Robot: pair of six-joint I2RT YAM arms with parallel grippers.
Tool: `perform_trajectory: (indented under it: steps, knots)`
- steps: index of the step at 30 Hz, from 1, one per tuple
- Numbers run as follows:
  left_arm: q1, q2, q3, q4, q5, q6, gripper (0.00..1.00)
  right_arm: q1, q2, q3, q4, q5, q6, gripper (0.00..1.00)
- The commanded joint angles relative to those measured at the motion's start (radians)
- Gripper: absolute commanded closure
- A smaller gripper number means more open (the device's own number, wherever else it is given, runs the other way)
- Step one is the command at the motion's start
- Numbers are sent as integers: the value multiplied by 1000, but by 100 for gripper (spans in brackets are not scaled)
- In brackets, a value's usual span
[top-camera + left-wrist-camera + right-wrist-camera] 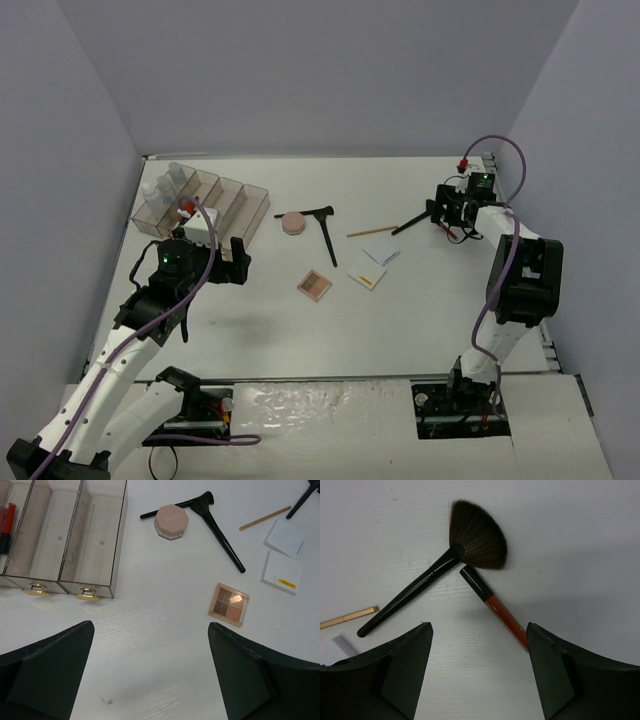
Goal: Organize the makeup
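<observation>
- On the white table [420, 320], from above, the organizer tray [256, 206] is set far left, makeup [314, 285] scattered mid-table, the near edge left bare.
- From the left wrist, the left gripper [151, 626] is seen spread wide, the palette [229, 604] just ahead.
- From the right wrist, the right gripper [479, 626] is held apart, unclamped; a red tube [496, 609] is laid diagonally, cap toward the fan brush [435, 575].

I've got the white table [420, 320] in view. Clear organizer [255, 205] sits far left, the pink compact [292, 223] touches two black brushes [222, 537], and the square palette [314, 285] lies nearer the front. Two white pads [380, 255], a thin pencil [372, 231], and far right a fan brush [432, 572] just beside a red tube [500, 612].
</observation>
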Motion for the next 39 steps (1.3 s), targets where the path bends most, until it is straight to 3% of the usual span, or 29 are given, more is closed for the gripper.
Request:
perform_trajectory:
  steps: [1,11,16,21,23,27,31,35,39]
  knots:
    - [14,22,61,41,18,-21,3,-29,88,89,29,-136,-53,32]
    - [39,38,60,47,68,-44,3,-22,139,34,12,-96,-94,43]
    - [55,44,55,65,108,-59,3,13,84,-32,-21,-7,-76,57]
    - [55,34,47,82,126,-61,3,57,-4,-113,-57,93,-55,90]
    - [55,29,40,92,137,-63,3,93,-40,-143,-68,119,-43,99]
    - [53,32,30,119,201,-98,3,164,-186,-217,-101,110,2,100]
    - [43,23,-14,182,299,-243,3,223,-426,-320,-74,-45,66,100]
    - [18,-14,-71,351,338,-439,3,307,-705,-409,30,-194,182,100]
    - [-94,-4,-19,452,269,-511,3,391,-931,-536,223,-288,368,100]
